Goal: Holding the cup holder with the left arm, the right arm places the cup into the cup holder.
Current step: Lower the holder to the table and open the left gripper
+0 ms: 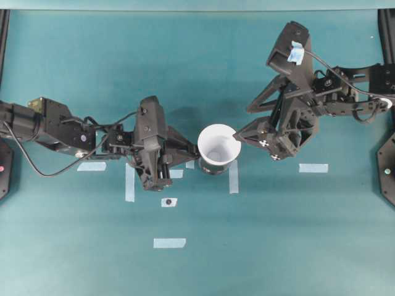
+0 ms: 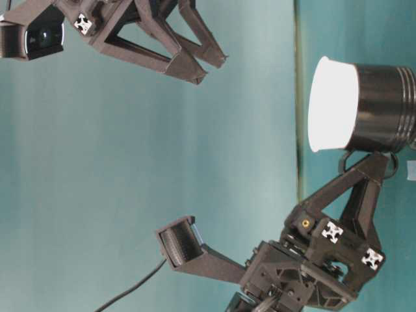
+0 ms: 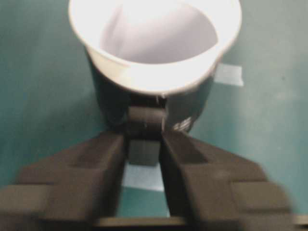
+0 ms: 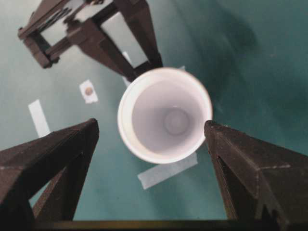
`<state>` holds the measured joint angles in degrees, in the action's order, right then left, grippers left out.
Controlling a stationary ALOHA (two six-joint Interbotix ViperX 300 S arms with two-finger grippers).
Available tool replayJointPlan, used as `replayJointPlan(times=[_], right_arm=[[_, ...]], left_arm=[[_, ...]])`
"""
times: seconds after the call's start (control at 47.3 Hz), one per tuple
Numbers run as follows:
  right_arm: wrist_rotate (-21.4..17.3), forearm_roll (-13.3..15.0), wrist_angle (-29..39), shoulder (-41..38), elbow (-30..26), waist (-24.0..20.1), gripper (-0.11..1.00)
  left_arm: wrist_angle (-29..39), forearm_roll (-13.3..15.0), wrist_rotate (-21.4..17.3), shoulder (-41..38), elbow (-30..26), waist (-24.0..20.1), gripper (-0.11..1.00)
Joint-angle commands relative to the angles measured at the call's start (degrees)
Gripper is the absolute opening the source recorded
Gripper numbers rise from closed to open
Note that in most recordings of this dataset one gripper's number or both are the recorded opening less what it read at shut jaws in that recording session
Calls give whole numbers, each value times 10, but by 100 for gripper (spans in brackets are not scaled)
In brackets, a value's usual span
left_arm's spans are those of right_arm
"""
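Closest in, from the left wrist view, the left gripper (image 3: 144, 139) has its two black fingers (image 3: 103, 154) drawn in on either side of the stubby handle (image 3: 144, 118), and the picture is smeared. The handle sits right between them, but whether they are clamping it or standing just off it, I cannot tell. From table level the same gripper lies low by the worktop (image 1: 278, 234), its fingers reaching to that handle.

Just past the handle is the holder (image 3: 108, 96), glossy black and standing upright on the teal worktop. And the cup (image 3: 154, 77) is in it! The white cone is seated down inside the ring, with its flared rim wider than the holder and riding above the top edge. From overhead, only a dark sliver of holder peeks out under the rim.

Beyond the holder a pale tape strip (image 3: 228, 74) lies flat on the worktop, with more strips around, and a small tape square with a dark dot (image 1: 168, 202) lies near the left gripper.

Further on and higher up is the right gripper (image 4: 150, 124), spread wide and gripping nothing. Its fingers (image 4: 62, 149) stand off to the right of the cup, slanting down toward it. One tip sits close by the rim; I cannot tell whether it touches. Blue tape (image 1: 296, 53) marks that arm's upper housing.
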<state>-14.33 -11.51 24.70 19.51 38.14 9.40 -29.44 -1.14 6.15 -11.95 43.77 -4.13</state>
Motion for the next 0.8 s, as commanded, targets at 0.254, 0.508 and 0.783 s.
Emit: replayJointPlan(times=[0.254,0.508,0.783], right_arm=[[-4,-2,-4,4,-5,-5,93],[-4,-2,-4,4,-5,-6,93],[-4,-2,-3,4,-5,-14,93]], left_arm=[[34,-1,-1,17,-11,2,90],[40,-1,-1,20,-11,2,88],[52,-1,-2,26,-11,2,88]])
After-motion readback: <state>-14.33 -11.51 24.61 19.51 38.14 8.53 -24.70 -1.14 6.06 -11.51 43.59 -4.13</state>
